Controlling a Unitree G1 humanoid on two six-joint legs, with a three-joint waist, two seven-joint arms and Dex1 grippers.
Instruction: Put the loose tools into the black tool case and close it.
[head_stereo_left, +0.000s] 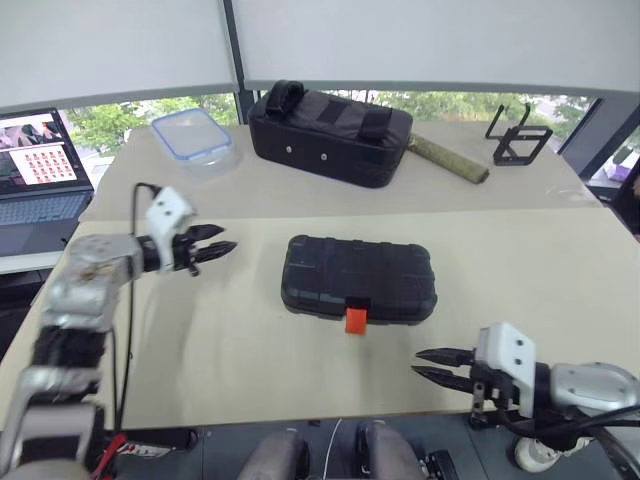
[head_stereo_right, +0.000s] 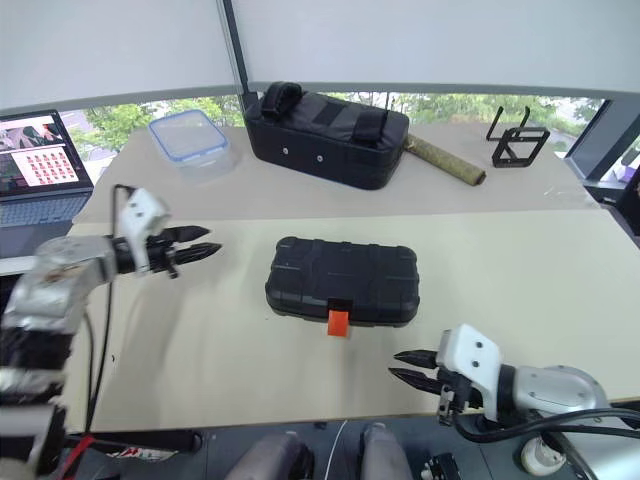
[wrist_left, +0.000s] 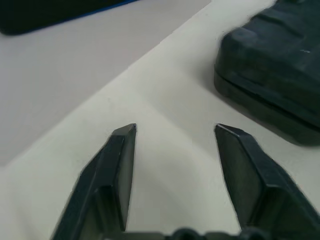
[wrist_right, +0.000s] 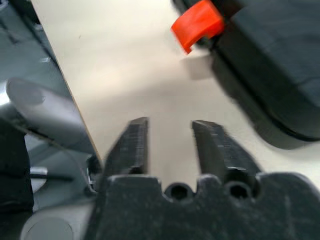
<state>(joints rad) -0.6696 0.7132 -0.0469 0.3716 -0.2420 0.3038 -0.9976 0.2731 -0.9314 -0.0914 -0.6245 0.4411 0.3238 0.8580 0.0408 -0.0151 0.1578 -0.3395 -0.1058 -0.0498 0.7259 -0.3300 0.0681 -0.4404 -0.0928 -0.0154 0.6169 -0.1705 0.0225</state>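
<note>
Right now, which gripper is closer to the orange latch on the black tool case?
Right. The right gripper hangs over the table, just inside its near edge, a short way from the orange latch. The left gripper sits off to the left of the black tool case.

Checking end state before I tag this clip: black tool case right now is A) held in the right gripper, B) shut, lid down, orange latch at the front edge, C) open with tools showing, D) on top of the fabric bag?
B: the black tool case lies closed on the table, its orange latch sticking out at the near edge, with both grippers clear of it.
</note>
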